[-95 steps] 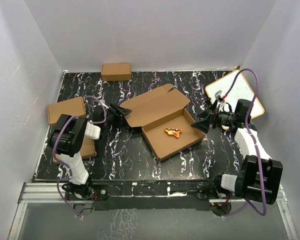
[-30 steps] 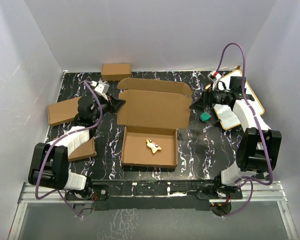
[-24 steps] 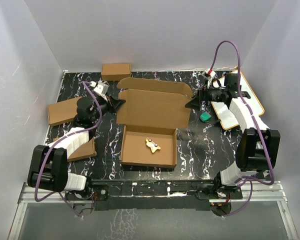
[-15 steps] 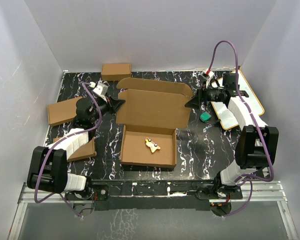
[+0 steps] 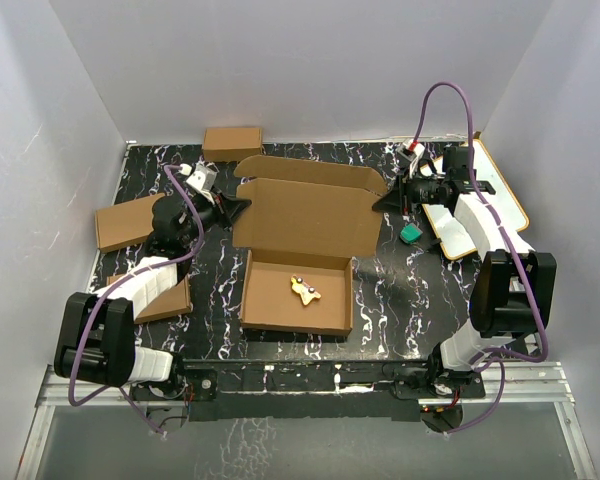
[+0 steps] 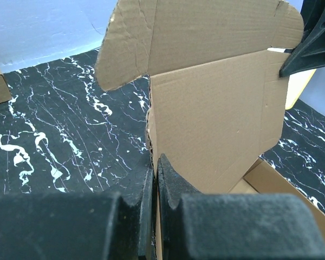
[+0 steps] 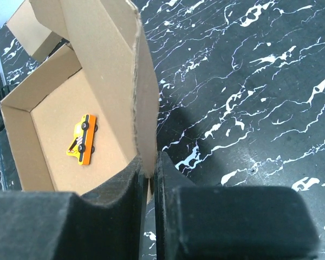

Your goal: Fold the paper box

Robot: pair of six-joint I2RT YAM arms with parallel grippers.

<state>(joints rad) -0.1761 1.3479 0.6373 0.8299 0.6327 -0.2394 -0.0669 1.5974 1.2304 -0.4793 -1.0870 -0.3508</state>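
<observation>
Paper box (image 5: 302, 215) mid-worktop (image 5: 410, 290): tray toward near edge, lid standing upright behind it. Inside tray, small orange toy car (image 5: 304, 290). Left jaws pinched tight on lid's left edge; right jaws closed on lid's right edge. Small box (image 5: 232, 143) at far edge. White board (image 5: 495, 185) in far right corner.

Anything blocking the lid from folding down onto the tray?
Nothing visible does. The left gripper and right gripper each pinch a side edge of the upright lid of the paper box. Only a small orange toy lies flat in the tray, seemingly below its walls.
</observation>
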